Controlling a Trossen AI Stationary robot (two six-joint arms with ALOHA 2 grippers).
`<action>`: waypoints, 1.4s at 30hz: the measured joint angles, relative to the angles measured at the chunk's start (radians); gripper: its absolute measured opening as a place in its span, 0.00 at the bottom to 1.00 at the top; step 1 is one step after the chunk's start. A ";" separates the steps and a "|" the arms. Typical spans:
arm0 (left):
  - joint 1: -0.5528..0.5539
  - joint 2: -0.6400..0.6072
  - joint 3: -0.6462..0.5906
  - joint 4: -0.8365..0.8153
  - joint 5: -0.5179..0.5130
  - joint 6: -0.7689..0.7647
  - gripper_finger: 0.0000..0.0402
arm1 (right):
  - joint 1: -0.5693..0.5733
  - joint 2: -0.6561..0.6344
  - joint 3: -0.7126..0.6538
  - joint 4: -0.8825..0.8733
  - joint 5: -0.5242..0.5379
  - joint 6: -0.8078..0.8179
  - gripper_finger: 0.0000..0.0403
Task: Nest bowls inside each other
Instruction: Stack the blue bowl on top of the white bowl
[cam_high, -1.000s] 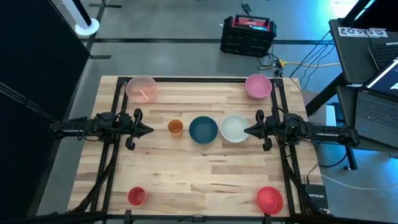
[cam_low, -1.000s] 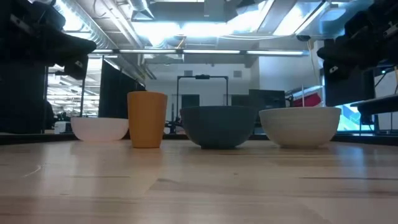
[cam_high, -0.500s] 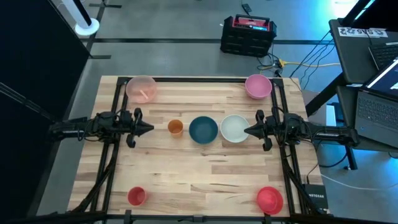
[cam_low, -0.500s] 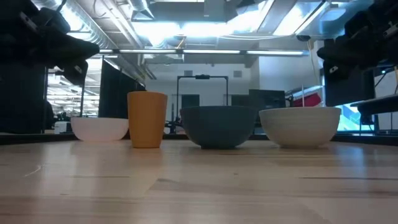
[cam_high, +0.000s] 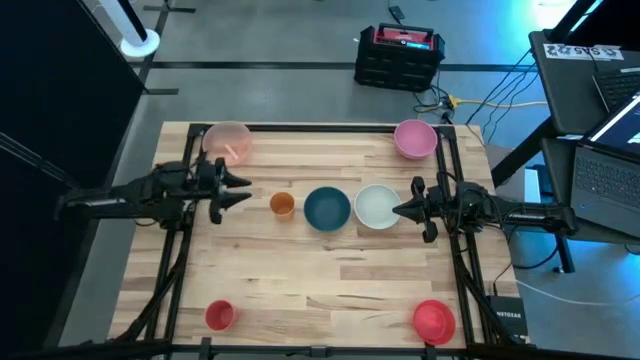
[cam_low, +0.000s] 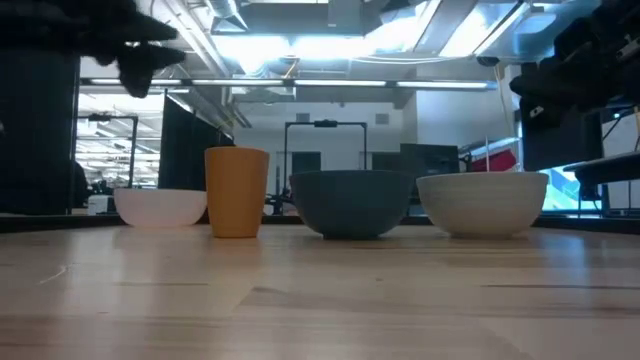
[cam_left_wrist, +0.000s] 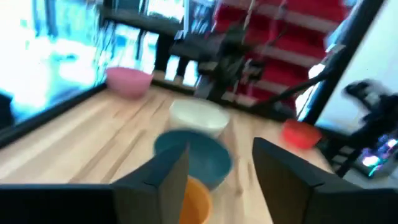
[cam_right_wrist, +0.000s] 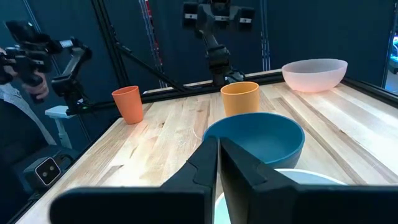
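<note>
An orange cup (cam_high: 282, 204), a dark teal bowl (cam_high: 327, 208) and a pale white-mint bowl (cam_high: 377, 206) stand in a row on their bases at the table's middle. A light pink bowl (cam_high: 227, 142) sits at the far left, a mauve-pink bowl (cam_high: 415, 138) at the far right, a small red cup (cam_high: 219, 315) at the near left and a red bowl (cam_high: 434, 319) at the near right. My left gripper (cam_high: 246, 188) hovers open, raised, left of the orange cup (cam_left_wrist: 196, 199). My right gripper (cam_high: 396, 210) waits shut beside the white-mint bowl, facing the teal bowl (cam_right_wrist: 255, 140).
Black frame rails (cam_high: 185, 260) run along the table's left and right sides under the arms. Bare wood (cam_high: 320, 290) lies between the row and the near edge. A person's hand (cam_right_wrist: 25, 59) shows beyond the table. A black and red case (cam_high: 398, 55) stands on the floor behind.
My left gripper has risen and drifted a little toward the table's far edge, and its fingers have opened. The bowls and my right gripper have kept still.
</note>
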 joint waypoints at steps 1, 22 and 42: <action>0.005 0.047 0.040 -0.008 0.000 0.007 0.37 | 0.000 0.000 0.000 0.000 0.000 0.000 0.00; 0.072 0.887 0.784 -0.267 0.000 0.066 0.50 | 0.000 0.000 0.000 0.000 0.000 0.000 0.00; 0.113 1.351 1.052 -0.546 -0.001 0.228 0.50 | 0.000 0.000 0.000 -0.001 0.012 0.025 0.00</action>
